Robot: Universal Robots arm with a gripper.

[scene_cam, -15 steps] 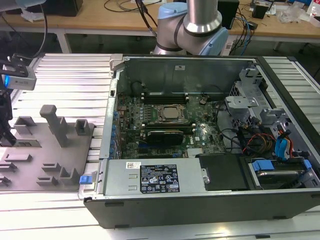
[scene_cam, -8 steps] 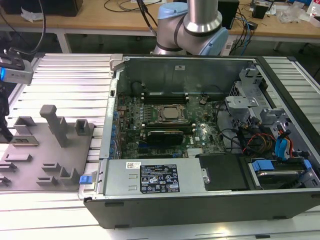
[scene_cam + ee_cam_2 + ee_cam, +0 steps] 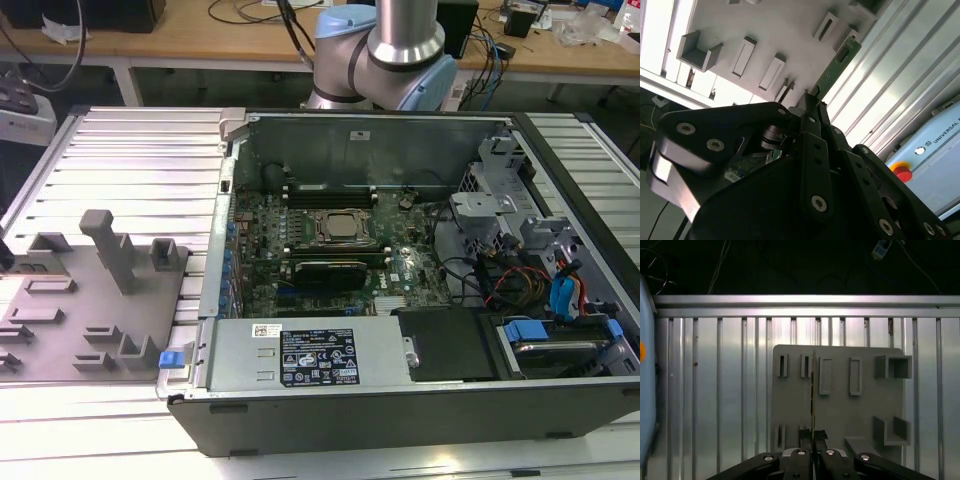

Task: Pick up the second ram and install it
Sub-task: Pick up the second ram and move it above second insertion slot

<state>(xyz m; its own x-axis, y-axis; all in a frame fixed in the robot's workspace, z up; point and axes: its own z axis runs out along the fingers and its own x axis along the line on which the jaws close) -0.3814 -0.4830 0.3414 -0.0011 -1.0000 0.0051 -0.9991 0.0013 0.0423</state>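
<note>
A green ram stick (image 3: 839,62) is pinched between the black fingers of my gripper (image 3: 810,97), which is shut on it. In the first wrist view the ram (image 3: 813,390) shows edge-on as a thin line running out from the gripper (image 3: 813,436). It hangs above the grey fixture plate (image 3: 840,400), over the plate's narrow slots. In the exterior view that fixture (image 3: 90,300) lies on the slatted table to the left of the open computer case (image 3: 400,400). The motherboard (image 3: 330,240) sits inside the case, with long dark memory slots (image 3: 330,188) behind the processor socket.
The arm's base (image 3: 385,50) stands behind the case. A power supply (image 3: 310,355) fills the case's near side. Cables and drive bays (image 3: 560,290) crowd the exterior view's right. A pale blue unit with a red button (image 3: 901,171) lies beside the ribbed aluminium table (image 3: 715,390).
</note>
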